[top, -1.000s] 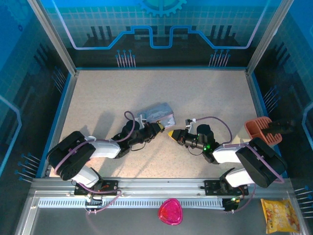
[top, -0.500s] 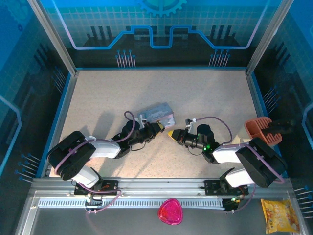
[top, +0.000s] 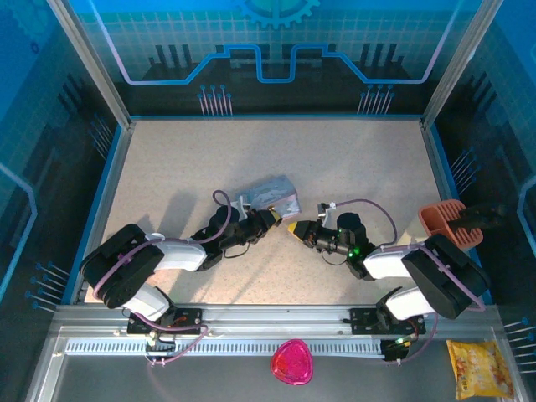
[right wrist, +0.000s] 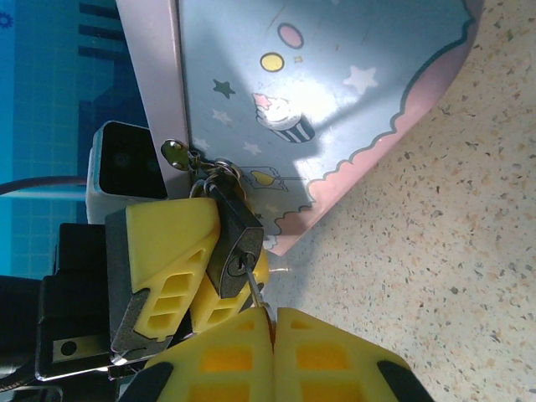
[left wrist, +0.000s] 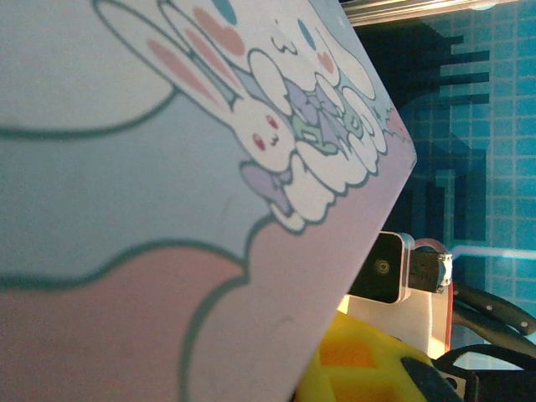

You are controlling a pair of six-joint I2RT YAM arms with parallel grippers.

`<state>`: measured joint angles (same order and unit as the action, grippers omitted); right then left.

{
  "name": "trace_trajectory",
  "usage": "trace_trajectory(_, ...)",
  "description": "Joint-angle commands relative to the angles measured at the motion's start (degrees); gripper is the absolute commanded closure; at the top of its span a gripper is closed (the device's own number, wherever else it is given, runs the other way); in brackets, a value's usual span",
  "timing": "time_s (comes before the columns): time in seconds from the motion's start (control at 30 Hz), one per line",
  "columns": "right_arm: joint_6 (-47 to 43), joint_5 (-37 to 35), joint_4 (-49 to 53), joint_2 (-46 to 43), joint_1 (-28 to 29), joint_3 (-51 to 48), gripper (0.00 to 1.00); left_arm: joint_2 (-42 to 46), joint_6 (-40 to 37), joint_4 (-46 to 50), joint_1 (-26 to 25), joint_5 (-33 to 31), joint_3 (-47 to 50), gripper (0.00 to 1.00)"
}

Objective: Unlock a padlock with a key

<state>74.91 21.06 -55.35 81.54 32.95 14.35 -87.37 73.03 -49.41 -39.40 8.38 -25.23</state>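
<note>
Padlock [right wrist: 231, 241] and key [right wrist: 255, 288], one of each, met low in the left half of the right wrist view. The dark padlock hung by its thin shackle from a small metal hasp [right wrist: 176, 154] on the edge of the single tin [right wrist: 327, 92], a flat box printed with pastel cartoon figures. The slim key rose out of the right tool [right wrist: 271, 327], whose two yellow fingers were pressed together on it, and its tip touched the keyhole face of the padlock. How far in it sat could not be told.

The left tool [top: 272, 219] was closed almost fully on the padlock, with one yellow finger [right wrist: 163, 251] on each side of the dark body. In the left wrist view the tin's lid [left wrist: 126, 167] lay very close to the lens.

From above, both tools pointed at each other just below the middle of the frame, tips nearly touching, beside the lower right corner of the tin. One speckled table [top: 184, 159] carried everything, with a blue rim on three sides. Bare surface lay open above the tin and toward the upper left and upper right corners. One orange scoop [top: 442, 218] sat at the right edge. One pink object [top: 291, 362] and one yellow packet [top: 480, 368] lay on the grey strip at the bottom.
</note>
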Motion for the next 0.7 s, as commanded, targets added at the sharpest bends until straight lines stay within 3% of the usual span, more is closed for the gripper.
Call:
trace_trajectory(0.0,0.5,-1.3,-4.1,1.8,0.0,0.4,1.00,1.5,1.3,-3.9,-0.9,1.4,-0.9,1.00)
trace_trajectory(0.67,2.6,-0.7,-12.0,6.4,0.9,0.5,1.00,1.8,2.2,-3.9,-1.7,1.9,-1.8,1.00)
